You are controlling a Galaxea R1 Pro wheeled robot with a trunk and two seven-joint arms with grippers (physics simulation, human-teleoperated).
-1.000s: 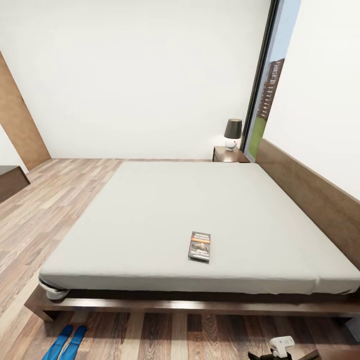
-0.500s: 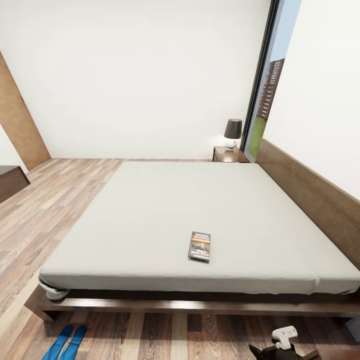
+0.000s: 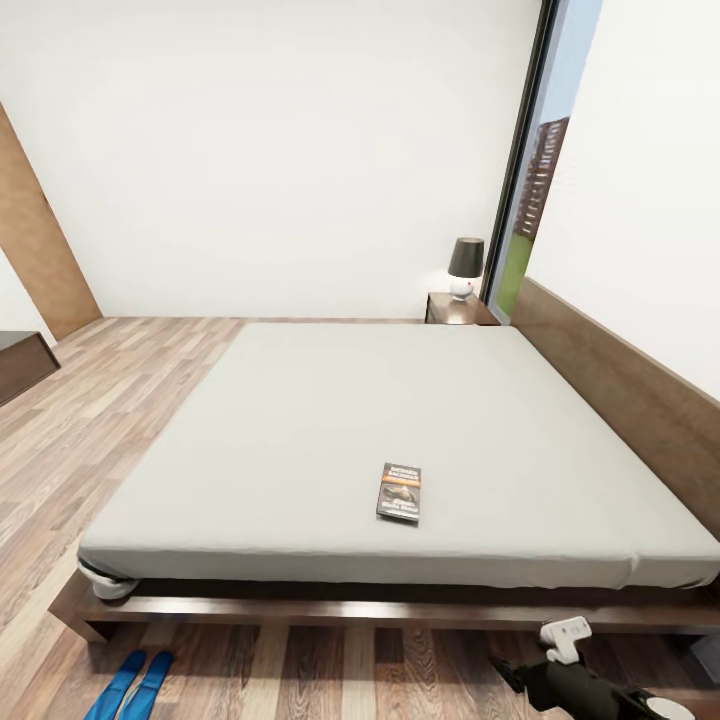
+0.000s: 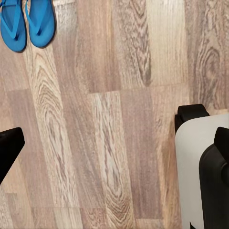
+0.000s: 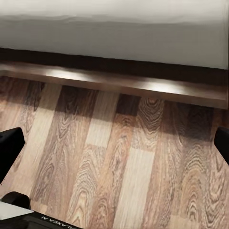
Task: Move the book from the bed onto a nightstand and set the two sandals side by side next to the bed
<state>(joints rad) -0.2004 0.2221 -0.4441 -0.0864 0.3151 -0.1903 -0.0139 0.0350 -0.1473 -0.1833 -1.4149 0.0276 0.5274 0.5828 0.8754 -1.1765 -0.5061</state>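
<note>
1. Change over the last second: black-and-white right gripper rising toward the large low dark-framed bed, fingers spread wide, holding nothing.
2. Small dark paperback book with orange band lying flat on the pale-grey mattress, ahead of and above that gripper, well apart.
3. Bright blue flip-flop sandals side by side on the floor ahead of the left gripper, likewise spread and empty.
4. Likely meaning: sandals apparently settled, reach for the book beginning.

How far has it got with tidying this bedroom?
The two sandals already lie side by side on the floor by the bed. The book is still on the mattress, untouched. The right gripper is near the bed's edge, open and empty. Left: carrying the book to the nightstand.
</note>
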